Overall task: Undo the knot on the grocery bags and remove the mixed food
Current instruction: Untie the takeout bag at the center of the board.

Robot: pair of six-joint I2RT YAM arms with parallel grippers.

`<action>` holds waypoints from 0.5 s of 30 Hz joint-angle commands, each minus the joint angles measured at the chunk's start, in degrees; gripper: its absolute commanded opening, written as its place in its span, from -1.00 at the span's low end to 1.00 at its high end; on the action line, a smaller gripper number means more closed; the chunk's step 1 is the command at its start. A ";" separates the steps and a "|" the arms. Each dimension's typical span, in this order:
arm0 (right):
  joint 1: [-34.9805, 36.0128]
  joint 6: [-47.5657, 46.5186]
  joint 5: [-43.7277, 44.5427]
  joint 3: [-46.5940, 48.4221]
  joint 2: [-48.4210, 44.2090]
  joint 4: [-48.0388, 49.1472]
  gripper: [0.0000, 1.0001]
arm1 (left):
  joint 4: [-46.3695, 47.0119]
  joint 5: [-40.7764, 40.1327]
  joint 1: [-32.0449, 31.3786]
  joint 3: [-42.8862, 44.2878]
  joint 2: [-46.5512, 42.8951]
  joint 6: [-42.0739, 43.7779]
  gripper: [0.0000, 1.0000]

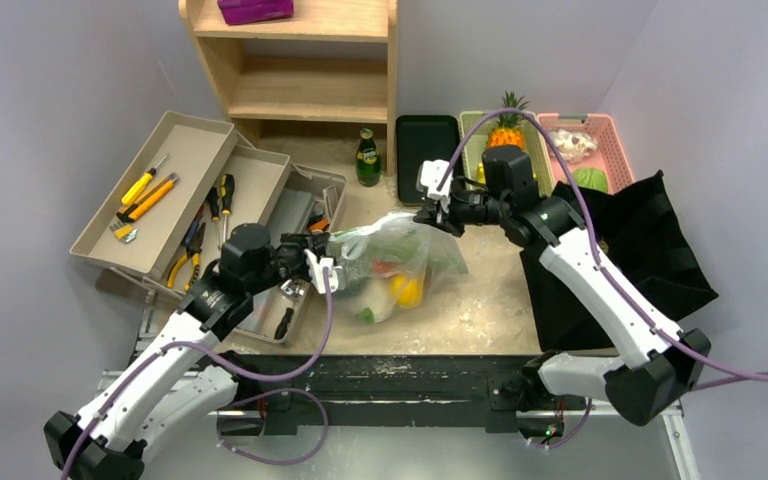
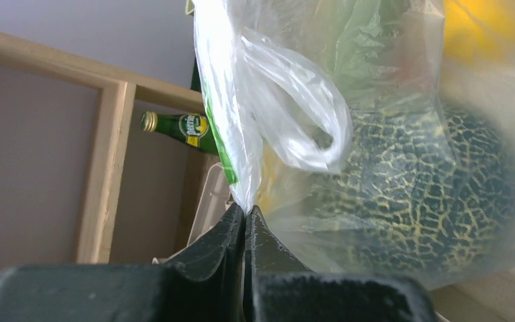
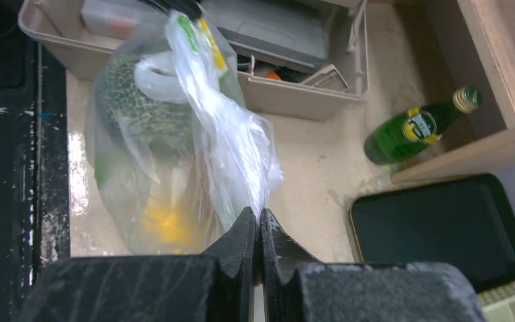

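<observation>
Clamping plastic bag (image 1: 400, 262) film in left gripper (image 2: 247, 209) and right gripper (image 3: 257, 215), opposite ends. Seemingly untying; not yet taking out melon (image 2: 416, 194), citrus (image 3: 164, 221).

Tally by kind
One clear plastic bag (image 1: 400, 262), one black cloth bag (image 1: 650, 250), one green bottle (image 1: 367, 158), one black tray (image 1: 422, 140), one green basket (image 1: 466, 140), one pink basket (image 1: 615, 140).

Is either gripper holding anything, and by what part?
Both hold the clear plastic bag: the left gripper pinches a film fold at its left, the right gripper bunched film opposite.
</observation>
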 commanded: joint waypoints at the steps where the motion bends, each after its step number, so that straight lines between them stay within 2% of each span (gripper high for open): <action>1: -1.43 6.27 8.86 -9.73 -5.96 13.06 -1.00 | -0.38 -3.19 1.46 -6.50 -5.20 0.15 -1.00; 4: -1.66 7.54 9.58 -14.77 -9.12 15.50 -1.00 | -4.68 -1.05 1.43 -7.97 -7.40 -1.49 -1.00; 6: -1.31 9.86 8.55 -16.14 -10.89 16.27 -1.00 | -8.62 1.38 1.28 -5.29 -7.17 -3.78 -1.00; 7: -1.05 11.04 8.09 -16.83 -11.44 17.35 -1.00 | -10.91 2.47 1.13 -2.92 -6.24 -5.51 -0.92; 10: -0.41 12.37 7.64 -16.65 -10.97 18.49 -1.00 | -16.01 5.23 0.42 8.82 0.17 -14.71 -0.17; 11: -0.44 12.67 7.44 -16.48 -10.62 18.70 -1.00 | -17.54 5.91 0.16 13.83 3.43 -18.45 -0.03; 13: -0.33 12.77 6.74 -15.85 -9.97 18.91 -1.00 | -20.44 6.92 -0.51 23.37 10.11 -25.06 0.11; 15: -0.36 12.85 6.42 -15.65 -9.74 19.42 -1.00 | -20.73 5.83 -1.49 30.46 15.90 -31.18 0.15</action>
